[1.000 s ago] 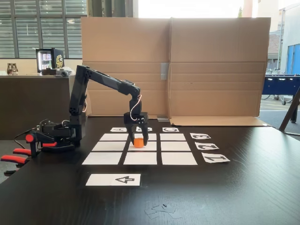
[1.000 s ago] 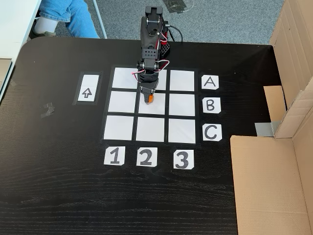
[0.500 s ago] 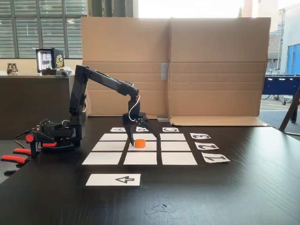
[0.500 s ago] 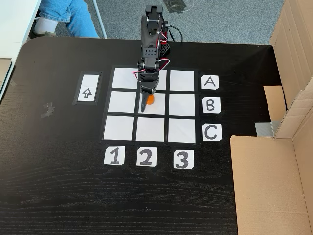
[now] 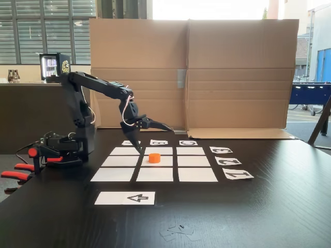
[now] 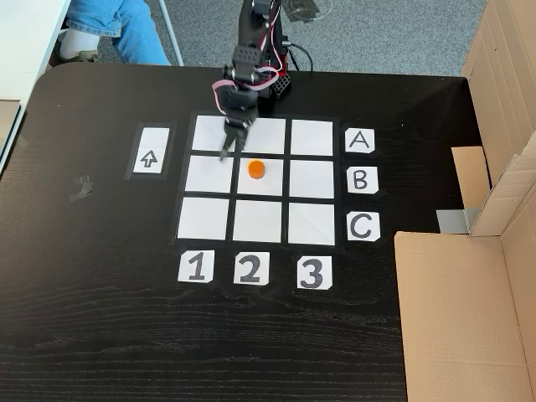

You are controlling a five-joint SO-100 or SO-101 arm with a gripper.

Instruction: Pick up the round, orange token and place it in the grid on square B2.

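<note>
Centrally, the orange token (image 5: 154, 157) (image 6: 255, 170) stands upright on square B2 (image 6: 259, 188), the middle cell of the grid (image 6: 205, 217), with white paper showing around it on every side. Raised clear of the token, the gripper (image 5: 154, 138) (image 6: 229, 148) has its jaws spread wide and holds nothing; in the view from above it hangs over the upper-left part of the grid, up and to the left of the token. Bare black table (image 6: 251, 343) extends beyond the number cards (image 6: 249, 268) toward the lower edge of that view. A cardboard wall (image 5: 191, 72) closes off the side by the letter cards (image 6: 360, 179), and a flat cardboard sheet (image 6: 456, 318) lies in the lower right corner. The arrow card (image 6: 150, 152) lies on the opposite side, just beside the grid. From the low view alone come the height of the gripper above the paper and the arm's base (image 5: 62, 150) near the table edge. From above alone come a person's legs (image 6: 113, 29) past the table's far corner.
</note>
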